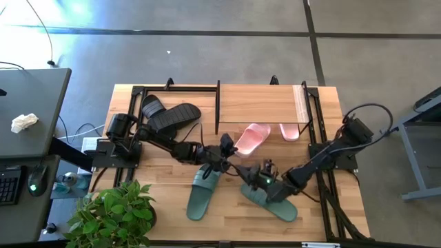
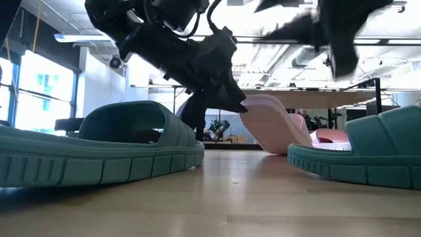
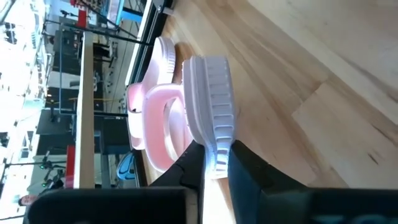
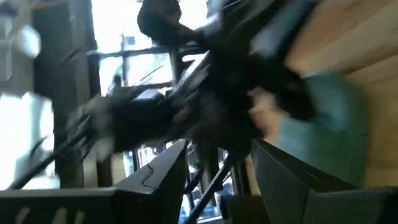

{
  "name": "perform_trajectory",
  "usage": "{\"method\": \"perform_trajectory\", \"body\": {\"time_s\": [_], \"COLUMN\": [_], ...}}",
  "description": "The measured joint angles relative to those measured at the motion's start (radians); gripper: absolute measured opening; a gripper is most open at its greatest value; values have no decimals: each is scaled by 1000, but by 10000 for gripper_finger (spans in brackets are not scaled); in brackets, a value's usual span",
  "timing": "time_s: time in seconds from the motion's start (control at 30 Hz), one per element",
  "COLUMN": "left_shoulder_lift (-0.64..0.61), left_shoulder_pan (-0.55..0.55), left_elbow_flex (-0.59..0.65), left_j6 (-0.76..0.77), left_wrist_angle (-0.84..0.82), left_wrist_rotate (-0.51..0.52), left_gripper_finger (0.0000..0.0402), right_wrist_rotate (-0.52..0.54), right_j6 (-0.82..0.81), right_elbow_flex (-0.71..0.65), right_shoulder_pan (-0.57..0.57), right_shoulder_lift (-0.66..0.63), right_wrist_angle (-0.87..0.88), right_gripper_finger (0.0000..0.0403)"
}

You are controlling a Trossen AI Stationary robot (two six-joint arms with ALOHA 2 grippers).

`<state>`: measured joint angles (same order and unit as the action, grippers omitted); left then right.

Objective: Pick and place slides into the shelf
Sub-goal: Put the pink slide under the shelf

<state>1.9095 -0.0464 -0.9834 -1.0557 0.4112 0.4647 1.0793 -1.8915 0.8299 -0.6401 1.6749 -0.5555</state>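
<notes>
Nowhere legible writing, pink slide (image 3: 208, 118) included.

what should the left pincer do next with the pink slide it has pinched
Probably lift it slightly, then carry it toward the low wooden-topped shelf. The left pincer is shut on the edge of the pale pink rubber slide, which looks tilted up off the table, its mate lying partly under the shelf's top.

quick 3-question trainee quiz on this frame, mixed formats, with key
1. True or false: the left gripper has its fingers closed on the edge of a pale pink slide.
2. Which slides lie on the table nearest the plant? A) black B) dark green C) pale pink
3. Fill in: the black slides lie beside the shelf's ____ end, seen from above.

Key: 1 true; 2 B; 3 left
</notes>
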Motion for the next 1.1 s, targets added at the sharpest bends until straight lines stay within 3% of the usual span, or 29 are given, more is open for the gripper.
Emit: {"method": "perform_trajectory", "body": {"time_s": [0.13, 0.3, 0.47, 0.57, 0.8, 0.97, 1.1], "left_shoulder_lift": [0, 0, 17, 52, 154, 240, 304], "left_shoulder_pan": [-30, -25, 10, 23, 5, 8, 21], "left_elbow_flex": [-36, -121, -212, -263, -401, -520, -588], "left_j6": [-19, -21, -10, -7, 38, 40, 45], "left_wrist_angle": [-7, -54, -139, -226, -318, -380, -461], "left_wrist_rotate": [32, 32, 92, 135, 212, 235, 247], "left_gripper_finger": [28, 28, 28, 28, 28, 28, 27], "right_wrist_rotate": [157, 381, 437, 347, -32, -75, -146], "right_j6": [303, 778, 1268, 1372, 1358, 1447, 1375], "right_elbow_flex": [154, 365, 558, 621, 591, 496, 287], "right_shoulder_pan": [-94, -216, -271, -266, -158, -99, -42], "right_shoulder_lift": [0, -16, -19, -42, -178, -309, -435], "right_wrist_angle": [21, 185, 350, 462, 670, 657, 542], "right_gripper_finger": [146, 106, 48, 10, 1, 0, 0]}}
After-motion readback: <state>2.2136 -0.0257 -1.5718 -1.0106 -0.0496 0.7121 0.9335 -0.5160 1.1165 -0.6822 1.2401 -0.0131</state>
